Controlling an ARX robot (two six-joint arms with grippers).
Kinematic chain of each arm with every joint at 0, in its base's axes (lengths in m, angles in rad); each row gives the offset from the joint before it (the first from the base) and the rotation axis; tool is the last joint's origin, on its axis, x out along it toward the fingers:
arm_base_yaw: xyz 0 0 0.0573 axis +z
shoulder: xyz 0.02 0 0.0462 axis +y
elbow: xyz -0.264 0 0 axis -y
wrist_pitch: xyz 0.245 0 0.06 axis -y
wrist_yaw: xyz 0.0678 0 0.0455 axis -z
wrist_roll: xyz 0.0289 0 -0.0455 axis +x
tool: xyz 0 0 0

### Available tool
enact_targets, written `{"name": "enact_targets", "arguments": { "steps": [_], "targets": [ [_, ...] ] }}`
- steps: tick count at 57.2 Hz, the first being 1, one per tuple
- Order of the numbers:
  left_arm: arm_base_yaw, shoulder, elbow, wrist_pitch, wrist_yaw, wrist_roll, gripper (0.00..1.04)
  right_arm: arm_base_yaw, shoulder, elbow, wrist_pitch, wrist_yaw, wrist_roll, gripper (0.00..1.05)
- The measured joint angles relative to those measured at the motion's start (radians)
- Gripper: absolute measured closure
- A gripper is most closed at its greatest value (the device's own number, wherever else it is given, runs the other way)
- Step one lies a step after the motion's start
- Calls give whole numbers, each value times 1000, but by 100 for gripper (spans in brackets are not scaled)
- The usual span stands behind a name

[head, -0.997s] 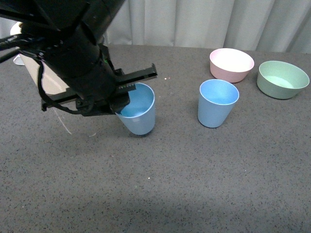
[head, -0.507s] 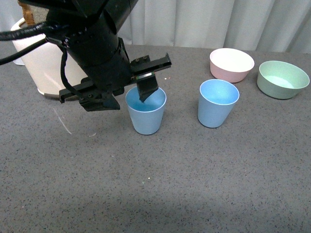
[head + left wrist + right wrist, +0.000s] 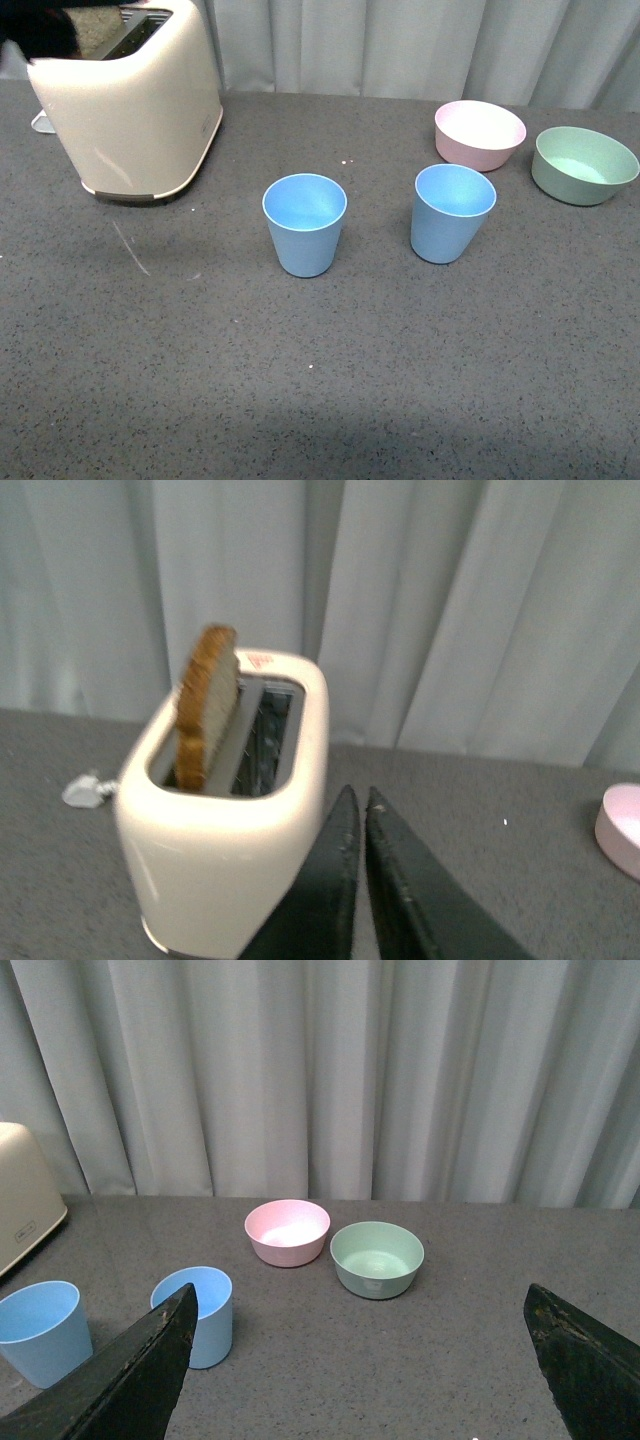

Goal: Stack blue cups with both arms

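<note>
Two light blue cups stand upright and apart on the grey table. One cup (image 3: 305, 223) is in the middle, the other cup (image 3: 452, 212) to its right. Both show in the right wrist view, the middle one (image 3: 38, 1330) and the right one (image 3: 200, 1312). My left gripper (image 3: 356, 802) is shut and empty, raised near the toaster, far from the cups. Only a dark bit of the left arm (image 3: 35, 25) shows at the front view's top left. My right gripper (image 3: 360, 1345) is open and empty, pulled back, facing the cups and bowls.
A cream toaster (image 3: 130, 100) with a slice of toast (image 3: 203, 705) stands at the back left. A pink bowl (image 3: 479, 132) and a green bowl (image 3: 584, 163) sit at the back right. A grey curtain (image 3: 400, 45) closes the back.
My left arm has let go of the middle cup and pulled up and away to the left, almost out of the front view. The cup now stands upright, slightly further right.
</note>
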Motion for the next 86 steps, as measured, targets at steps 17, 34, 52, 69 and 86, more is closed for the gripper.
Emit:
{"name": "enact_targets", "arguments": {
  "steps": [17, 34, 52, 69, 86],
  "targets": [
    [93, -238, -243, -24, 103, 27, 101, 0, 0, 0, 0, 1, 0, 10],
    [172, -525, -392, -166, 180, 33, 101, 0, 0, 0, 0, 1, 0, 10],
    [270, -778, -457, -353, 269, 34, 101, 0, 0, 0, 0, 1, 0, 10],
    [270, -988, -472, -534, 274, 34, 101, 0, 0, 0, 0, 1, 0, 10],
    [270, -1167, -473, -697, 274, 34, 101, 0, 0, 0, 0, 1, 0, 10]
  ]
}}
